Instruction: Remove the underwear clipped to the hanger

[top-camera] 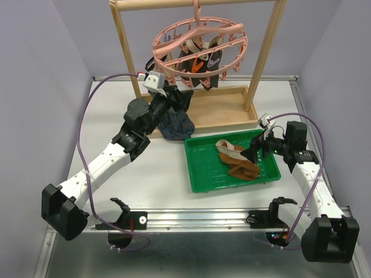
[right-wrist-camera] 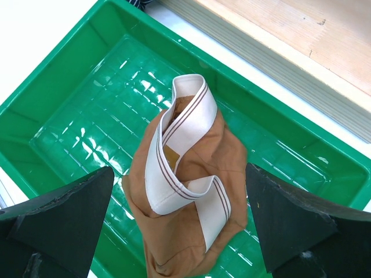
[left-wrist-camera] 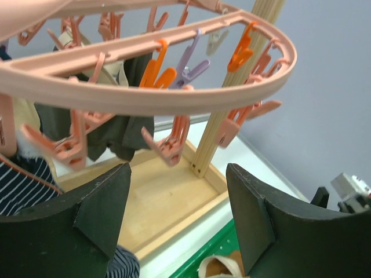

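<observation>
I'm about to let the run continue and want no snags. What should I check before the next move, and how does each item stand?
1. Left gripper open and empty: ok.
2. Right gripper open, above the brown underwear: ok.
3. Brown underwear lies inside the green tray: ok.
4. Navy checked underwear free of the hanger: cannot tell.
5. Hanger emptied: not ok, dark underwear hangs clipped.
</observation>
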Controlling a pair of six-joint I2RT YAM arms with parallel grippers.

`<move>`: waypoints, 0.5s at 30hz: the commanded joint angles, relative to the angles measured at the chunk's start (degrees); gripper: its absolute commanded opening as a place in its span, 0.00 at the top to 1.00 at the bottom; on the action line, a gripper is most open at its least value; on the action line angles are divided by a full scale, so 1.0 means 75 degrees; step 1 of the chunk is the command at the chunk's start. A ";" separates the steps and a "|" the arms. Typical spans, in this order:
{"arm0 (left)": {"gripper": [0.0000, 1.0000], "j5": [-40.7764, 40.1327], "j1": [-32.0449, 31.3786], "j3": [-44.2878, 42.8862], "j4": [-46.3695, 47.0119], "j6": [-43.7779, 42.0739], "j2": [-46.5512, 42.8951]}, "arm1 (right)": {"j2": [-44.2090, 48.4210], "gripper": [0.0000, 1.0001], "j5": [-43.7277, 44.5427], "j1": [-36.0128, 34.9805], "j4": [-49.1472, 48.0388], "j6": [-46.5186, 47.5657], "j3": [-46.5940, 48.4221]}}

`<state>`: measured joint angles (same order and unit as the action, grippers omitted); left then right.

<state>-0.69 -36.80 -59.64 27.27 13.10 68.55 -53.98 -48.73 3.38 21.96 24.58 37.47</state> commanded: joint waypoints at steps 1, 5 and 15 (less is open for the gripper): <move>0.22 -0.0084 -0.0051 0.0240 -0.0506 -0.0399 -0.0644 | 0.0013 0.00 -0.0171 0.0054 -0.0326 -0.0019 -0.0204; 0.19 -0.0306 -0.0028 0.0638 -0.0846 -0.0528 -0.1240 | -0.0022 0.00 -0.0171 0.0077 -0.0326 -0.0019 -0.0204; 0.12 -0.0108 0.1200 0.1845 -0.0788 0.0069 -0.2389 | -0.0057 0.00 -0.0182 0.0112 -0.0326 0.0004 -0.0227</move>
<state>-3.18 -31.79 -48.12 18.98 11.75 53.28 -54.50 -48.75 3.73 21.89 24.58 37.39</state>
